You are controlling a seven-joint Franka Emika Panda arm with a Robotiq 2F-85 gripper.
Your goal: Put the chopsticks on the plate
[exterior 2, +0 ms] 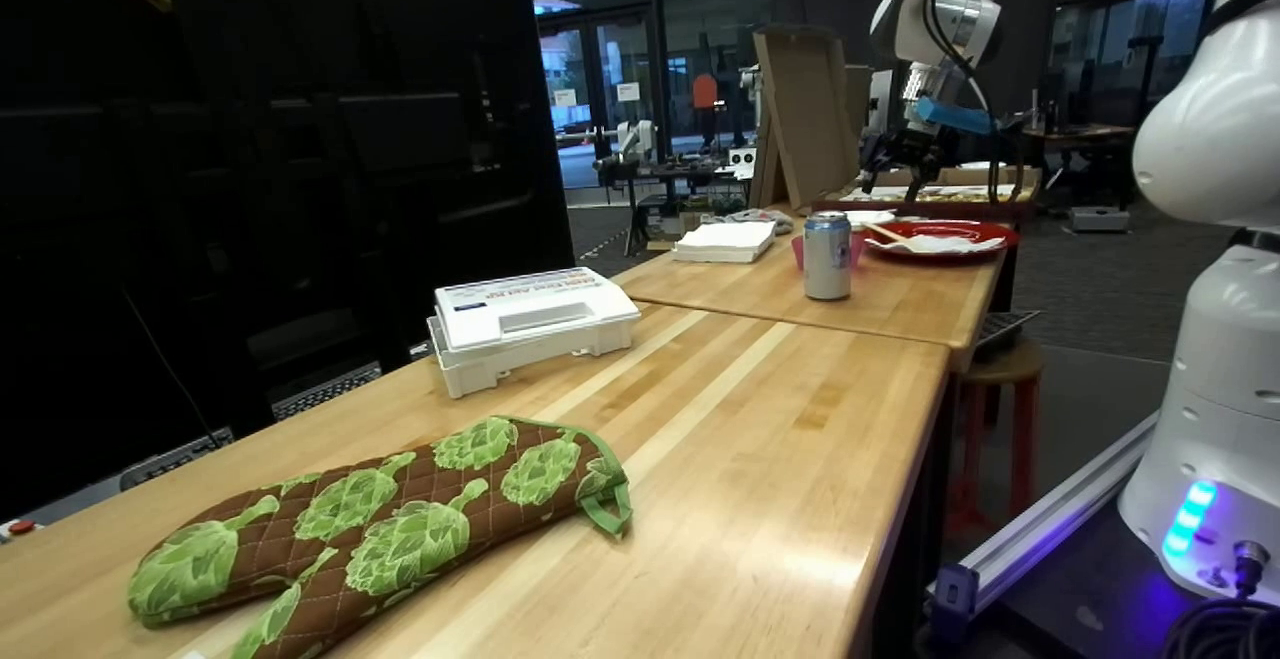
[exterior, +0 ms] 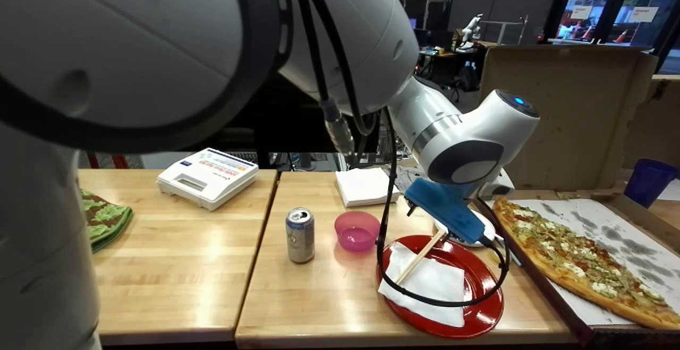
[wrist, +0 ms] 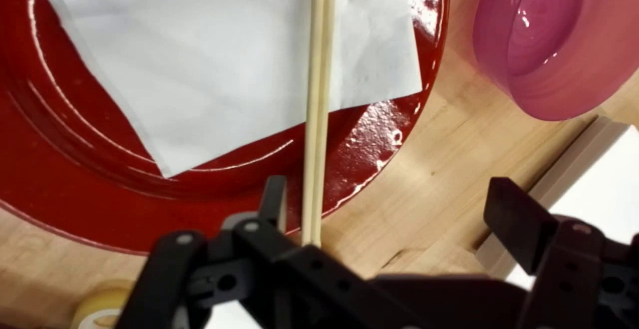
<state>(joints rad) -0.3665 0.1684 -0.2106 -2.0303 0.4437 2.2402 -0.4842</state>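
Observation:
The chopsticks point(wrist: 318, 99) lie side by side across a white napkin on the red plate point(wrist: 75, 204), with their near ends over the rim. They also show on the plate point(exterior: 486, 307) in an exterior view as pale tan sticks point(exterior: 419, 257). In the other views' distance the plate point(exterior 2: 1008, 237) and chopsticks point(exterior 2: 886, 233) are small. My gripper point(wrist: 389, 203) is open with nothing between its fingers. In the wrist view the chopsticks' ends pass beside the left finger and go behind it. In an exterior view the gripper point(exterior 2: 892, 187) is above the plate area.
A pink bowl point(exterior: 357, 231) and a soda can point(exterior: 300, 236) stand beside the plate. A white dish point(exterior: 486, 228) sits behind it. The open pizza box point(exterior: 568, 121) with pizza point(exterior: 574, 259) is alongside. A napkin stack point(exterior: 366, 186), white case point(exterior 2: 535, 314) and oven mitt point(exterior 2: 400, 519) are farther off.

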